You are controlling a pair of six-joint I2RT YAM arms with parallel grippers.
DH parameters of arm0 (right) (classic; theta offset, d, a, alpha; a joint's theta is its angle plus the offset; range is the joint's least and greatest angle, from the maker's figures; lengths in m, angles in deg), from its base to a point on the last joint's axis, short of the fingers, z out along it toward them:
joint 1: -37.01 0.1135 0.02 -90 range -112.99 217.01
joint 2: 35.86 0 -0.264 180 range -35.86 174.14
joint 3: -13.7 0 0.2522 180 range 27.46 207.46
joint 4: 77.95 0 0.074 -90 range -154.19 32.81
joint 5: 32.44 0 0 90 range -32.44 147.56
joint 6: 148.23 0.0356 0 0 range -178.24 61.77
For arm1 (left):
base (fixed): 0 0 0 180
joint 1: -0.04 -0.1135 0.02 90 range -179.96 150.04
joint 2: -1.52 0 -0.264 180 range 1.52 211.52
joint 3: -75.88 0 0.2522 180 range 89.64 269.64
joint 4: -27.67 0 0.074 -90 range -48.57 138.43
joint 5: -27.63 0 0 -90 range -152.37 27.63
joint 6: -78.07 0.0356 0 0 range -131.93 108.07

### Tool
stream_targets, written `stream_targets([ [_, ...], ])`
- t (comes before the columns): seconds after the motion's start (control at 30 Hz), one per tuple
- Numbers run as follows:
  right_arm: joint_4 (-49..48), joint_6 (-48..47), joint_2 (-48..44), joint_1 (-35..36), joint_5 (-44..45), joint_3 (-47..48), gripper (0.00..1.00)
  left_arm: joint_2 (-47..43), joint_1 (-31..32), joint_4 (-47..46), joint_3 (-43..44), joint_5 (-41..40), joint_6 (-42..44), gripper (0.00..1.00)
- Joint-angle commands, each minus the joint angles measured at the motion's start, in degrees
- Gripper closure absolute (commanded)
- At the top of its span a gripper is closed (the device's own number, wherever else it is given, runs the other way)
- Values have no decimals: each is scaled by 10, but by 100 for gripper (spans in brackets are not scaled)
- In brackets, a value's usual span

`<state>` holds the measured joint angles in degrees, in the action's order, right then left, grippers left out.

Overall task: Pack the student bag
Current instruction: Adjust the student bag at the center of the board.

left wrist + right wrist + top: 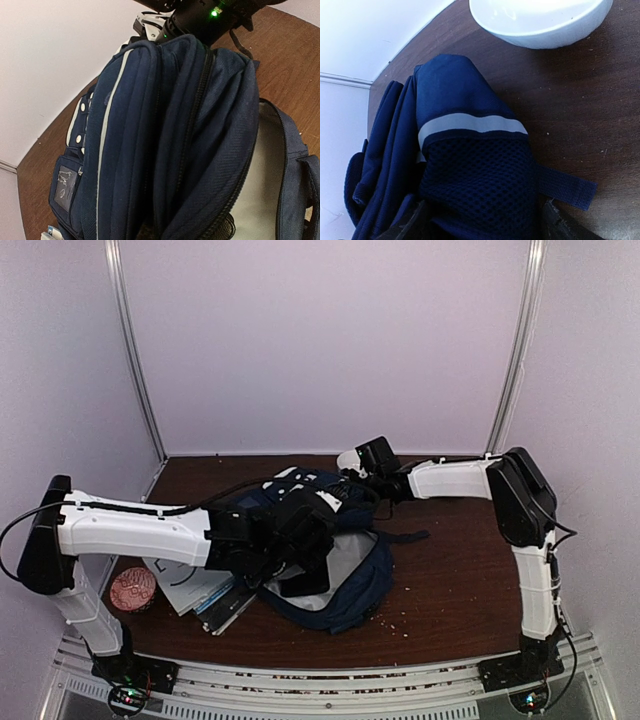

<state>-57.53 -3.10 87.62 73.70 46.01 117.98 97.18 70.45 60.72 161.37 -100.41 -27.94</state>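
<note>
Evidently left fingers [300, 540], nearly closed, pinch the student bag [165, 140]; right fingers [407, 225] spread wide astride its mesh side.

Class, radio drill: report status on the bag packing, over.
Left end effector shut, apparently pinching student bag fabric. Right end effector open, straddling its mesh pocket. Books lie outside, beside bag; white bowl close by.

Both arms reach inward; L grip closed, R grip open.
L arm [130, 530]: forearm approx level, pointing right; L gripper [300, 540] pinched shut on student bag [200, 125] fabric. R arm [450, 480]: elbow bent sharp, forearm pointing left; R gripper [480, 227] jaws spread wide, fingers [407, 225] well apart.
</note>
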Motion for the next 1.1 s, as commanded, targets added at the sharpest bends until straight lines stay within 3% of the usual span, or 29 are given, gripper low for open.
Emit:
stream_targets([
  [0.0,32,-37,-43,31,-42,11,24,16,-17,18,31,3,-30,100],
  [0.23,36,-54,-219,2,21,-88,13,6,-52,24,55,2,-26,100],
  [0.4,39,-62,-346,-4,58,-177,12,12,-67,29,88,3,-22,100],
  [0.5,7,-64,-431,6,67,-265,15,7,-75,33,108,0,-26,100],
  [0.63,-24,-70,-514,51,68,-362,28,5,-77,28,133,-10,-18,100],
  [0.83,-95,-30,-503,130,64,-442,46,2,-77,27,166,-10,-14,100],
  [0.97,-150,2,-420,146,49,-422,46,-1,-77,27,181,10,-15,100],
  [1.07,-197,24,-361,149,48,-385,39,-10,-77,28,181,28,-15,100],
])
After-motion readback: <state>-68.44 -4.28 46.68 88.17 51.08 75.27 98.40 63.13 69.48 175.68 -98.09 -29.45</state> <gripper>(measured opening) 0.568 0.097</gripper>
